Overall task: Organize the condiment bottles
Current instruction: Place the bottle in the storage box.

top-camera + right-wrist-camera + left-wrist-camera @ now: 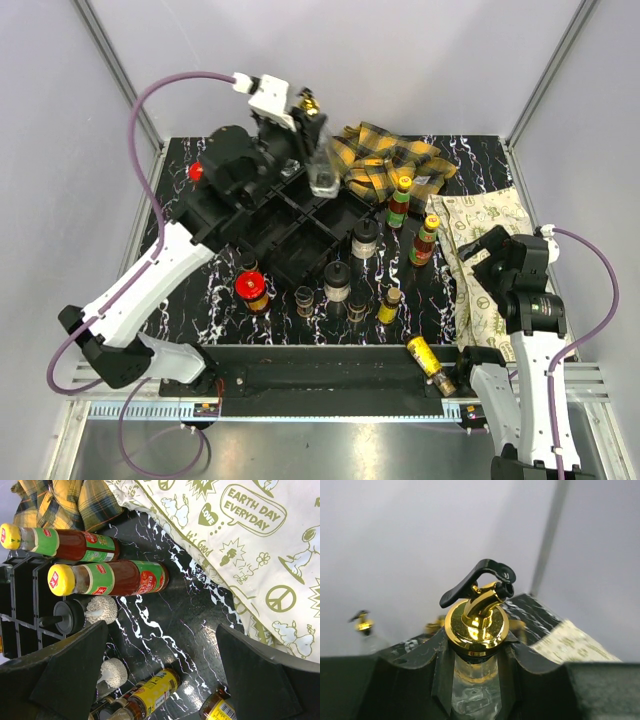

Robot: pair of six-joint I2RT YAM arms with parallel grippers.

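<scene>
Glass bottle (324,175): clear with a gold spout, at 12 o'clock of the overhead view, by the far edge of the black tray (290,235); I cannot tell if it touches down
Left gripper (308,128): pinching that bottle at the neck
Other bottles: red-lidded jar (251,290) at the tray's 7 o'clock, black-capped shakers (337,282) at its 5, yellow-capped sauce bottles (401,203) at its 3, beside the plaid cloth (385,155)
Right gripper (478,252): at 3 o'clock, over the printed cloth (495,225)
Left wrist view: dark fingers (405,680) pressed to both sides of the glass neck, gold spout (477,622) just above them
Right wrist view: fingers (65,680) spread wide, nothing between them; yellow-capped sauce bottles (107,577) at 10 o'clock, marble table (165,615) in the middle
</scene>
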